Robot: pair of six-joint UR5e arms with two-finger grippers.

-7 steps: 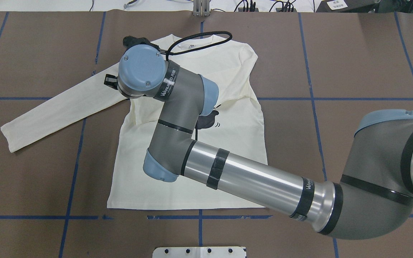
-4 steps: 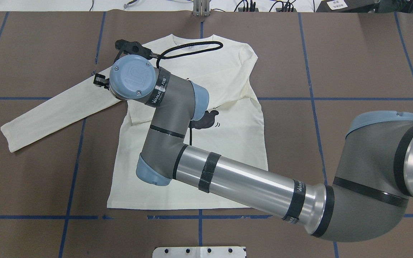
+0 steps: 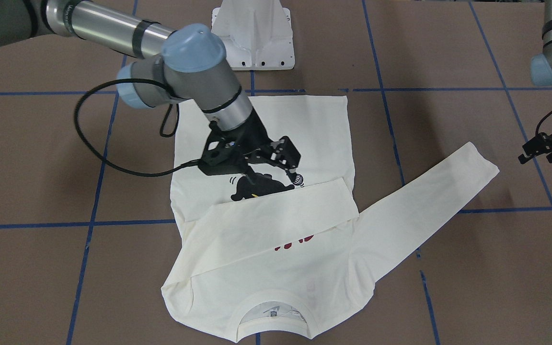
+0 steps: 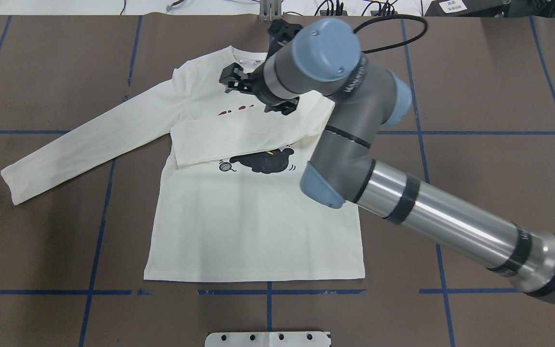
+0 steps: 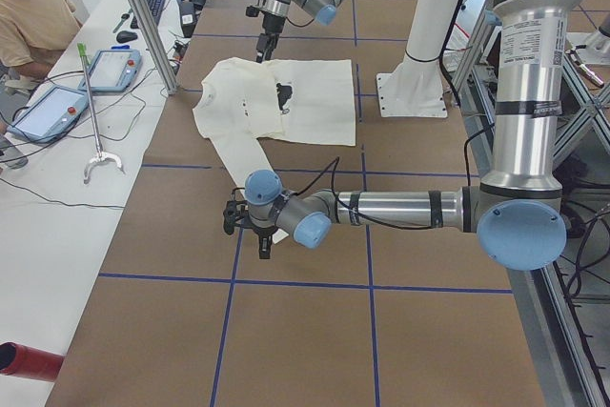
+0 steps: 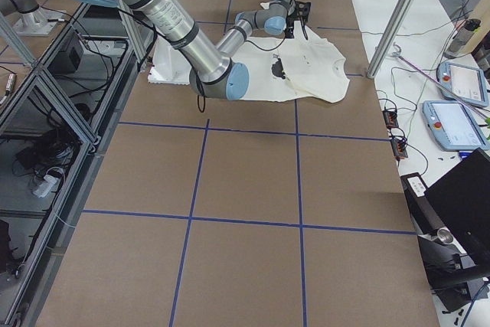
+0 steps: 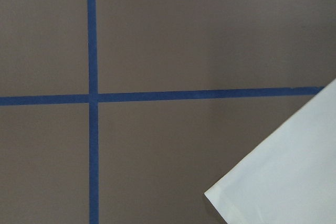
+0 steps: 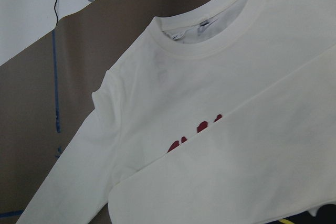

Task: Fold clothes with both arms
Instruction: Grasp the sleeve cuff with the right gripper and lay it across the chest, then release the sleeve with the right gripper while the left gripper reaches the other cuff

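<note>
The cream T-shirt (image 4: 253, 226) lies flat and face up on the brown table, collar at the far edge. One sleeve (image 4: 248, 132) is folded across the chest, above the black cat print (image 4: 263, 161) and over part of the red lettering. The other sleeve (image 4: 85, 144) stretches out to the left. My right gripper (image 4: 258, 94) hovers above the chest near the collar; in the front-facing view the right gripper (image 3: 273, 175) is open and holds nothing. My left gripper (image 3: 539, 153) hangs beyond the outstretched cuff (image 7: 283, 182), fingers apart, off the cloth.
The white pedestal base (image 3: 254, 33) stands at the near table edge behind the shirt's hem. A black cable loop (image 3: 94, 139) hangs from the right wrist. Blue tape lines (image 4: 99, 226) grid the table. A person sits by tablets (image 5: 57, 107) on the side bench.
The right arm has swung from over the shirt's left shoulder back right and far toward the collar. The folded sleeve it covered now lies uncovered across the chest.
</note>
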